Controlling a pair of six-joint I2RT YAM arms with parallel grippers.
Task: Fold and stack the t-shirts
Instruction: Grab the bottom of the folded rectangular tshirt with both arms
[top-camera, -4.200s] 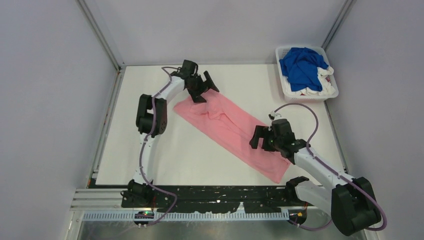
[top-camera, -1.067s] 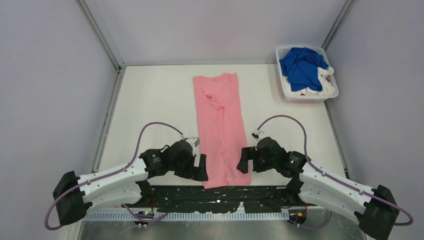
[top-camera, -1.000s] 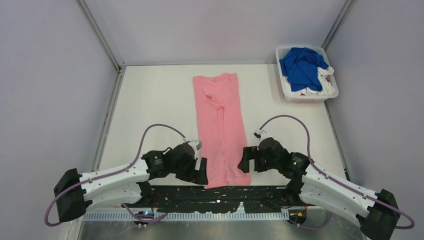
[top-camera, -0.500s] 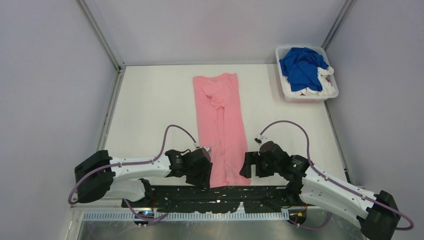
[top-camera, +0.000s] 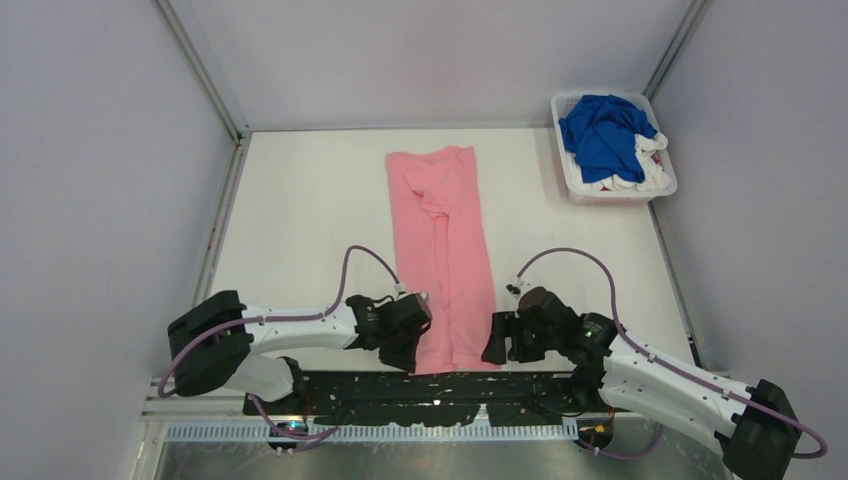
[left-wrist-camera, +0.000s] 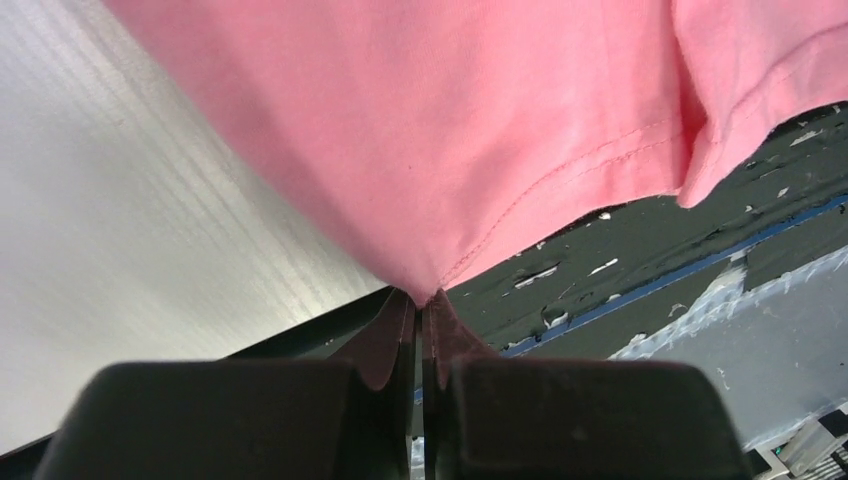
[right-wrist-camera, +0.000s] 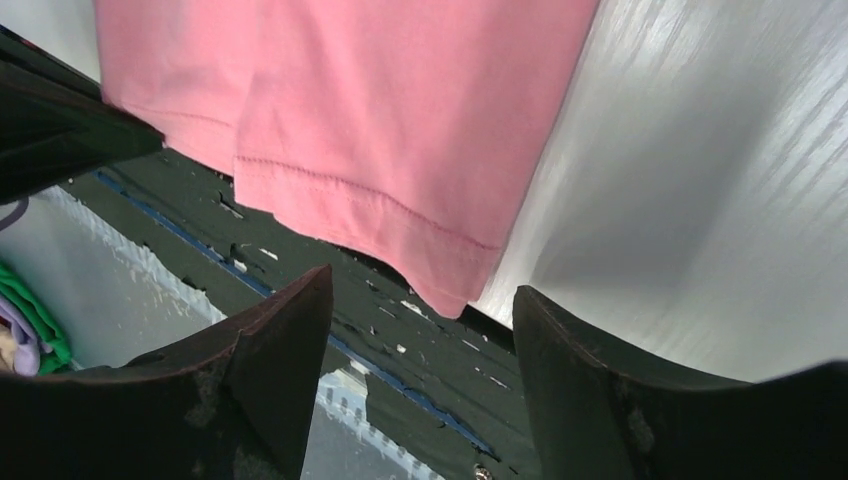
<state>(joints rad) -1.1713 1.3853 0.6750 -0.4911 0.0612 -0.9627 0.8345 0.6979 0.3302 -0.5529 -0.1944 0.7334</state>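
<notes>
Filling the white basket (top-camera: 563, 170) at upper right, a blue t-shirt (top-camera: 603, 135) is heaped over white t-shirts (top-camera: 642, 178). The pink t-shirt (top-camera: 440, 250) is laid lengthwise mid-table (top-camera: 300, 200), with its hem over the dark strip (top-camera: 340, 385) at the bottom and bare surface on either side. The left gripper (left-wrist-camera: 418, 300), held low, is pinched tight on the hem's lower-left corner. The right gripper (right-wrist-camera: 420, 290) is spread wide at the lower-right corner, with nothing gripped

I find the right gripper (right-wrist-camera: 422, 288) at the bottom of the frame, its two dark fingers (right-wrist-camera: 265, 390) spread wide and touching nothing. The pink t-shirt (right-wrist-camera: 350, 100) fills the upper left and centre. Its stitched hem corner shows in the gap between the fingertips, overhanging a scuffed black strip (right-wrist-camera: 400, 345). The white table (right-wrist-camera: 720, 200) occupies the right. A dark angular shape (right-wrist-camera: 60, 135) intrudes at the left edge.
</notes>
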